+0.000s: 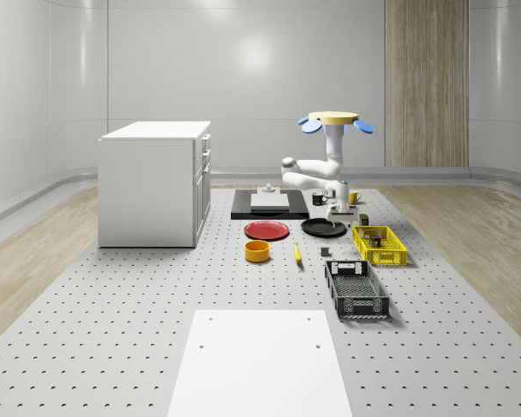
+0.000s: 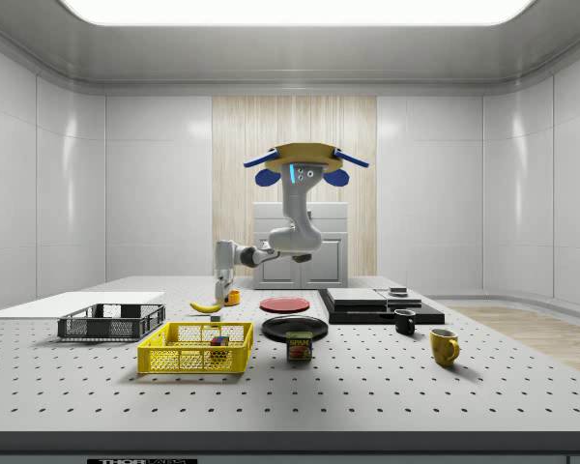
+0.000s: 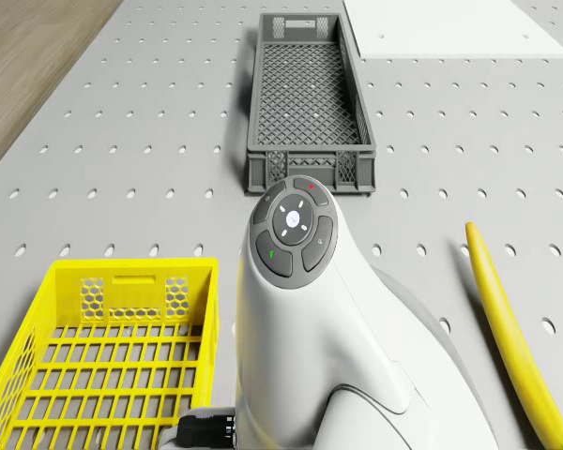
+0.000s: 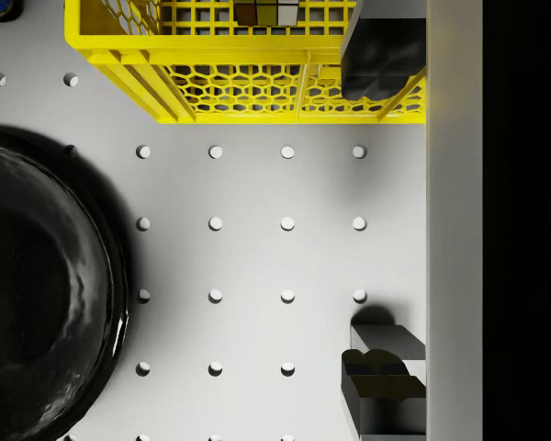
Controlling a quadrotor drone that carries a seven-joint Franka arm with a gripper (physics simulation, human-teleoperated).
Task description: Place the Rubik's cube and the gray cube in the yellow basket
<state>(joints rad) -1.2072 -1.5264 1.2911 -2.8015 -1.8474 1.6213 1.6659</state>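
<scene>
Nearest in the whole-scene view lies a white sheet (image 1: 260,360) on the table (image 1: 113,330). Farther off, the drone (image 1: 334,122) hovers over the table's far part. Its tool (image 4: 383,211) hangs released, nothing between the fingers, over bare table between the black plate (image 4: 37,294) and the yellow basket (image 4: 239,87). The Rubik's cube (image 4: 266,11) sits in that basket. What looks like the gray cube (image 1: 325,252) rests on the table, nearer than the tool and slightly toward the whole-scene view's left, so the reach likely goes that way.
</scene>
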